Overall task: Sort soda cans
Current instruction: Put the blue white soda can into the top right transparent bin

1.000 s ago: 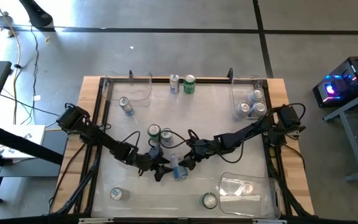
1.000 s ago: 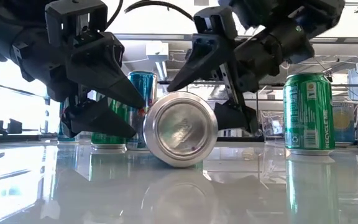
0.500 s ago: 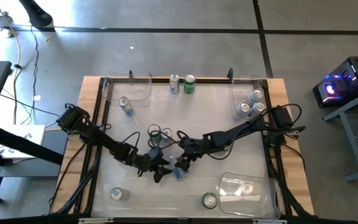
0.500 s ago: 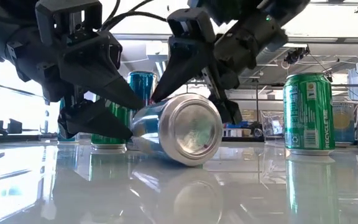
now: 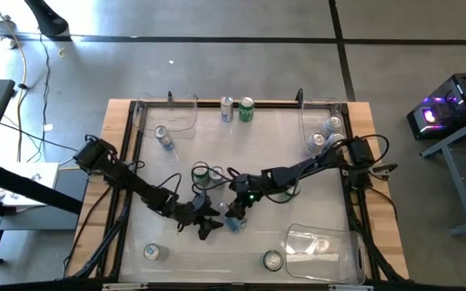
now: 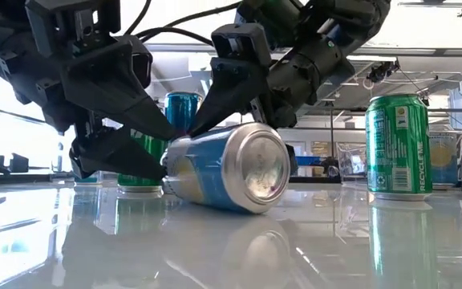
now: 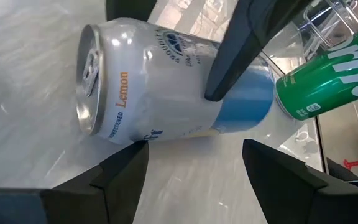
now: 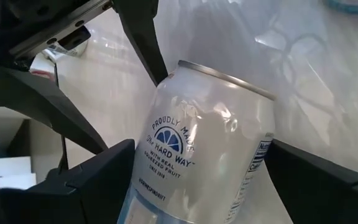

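Glossy white tabletop [image 5: 176,242], framed in wood, is reflecting the action as the right gripper [image 6: 243,136] is clamping a blue-and-white can [image 6: 227,168] lying on its side just toward 6 o'clock of the table's centre. A second ago the can's silver end was facing the low camera squarely; now it is swinging toward 3 o'clock, baring its blue flank, and the right arm is reaching further toward 9 o'clock. The left gripper [image 6: 163,148] is staying put at the can's other end, its fingers spread and clasping nothing.

Only the left wrist view is showing the word "Lemon" on the can and one right finger lying across its body; only the overhead view is taking in all the bins.

From above, at least eleven cans are showing, three of them green. Nearest, at 7, 5 and 4 o'clock, are sitting a silver can [image 5: 150,252], a green can [image 5: 273,260] and one inside a clear bin [image 5: 298,238]. Beyond the held can, a green can and a blue can are standing together. Farther off, one is lying at 10 o'clock, a pair [image 5: 237,108] is standing at 12, and three are resting in the 2 o'clock bin [image 5: 304,121]. Three bins are showing.
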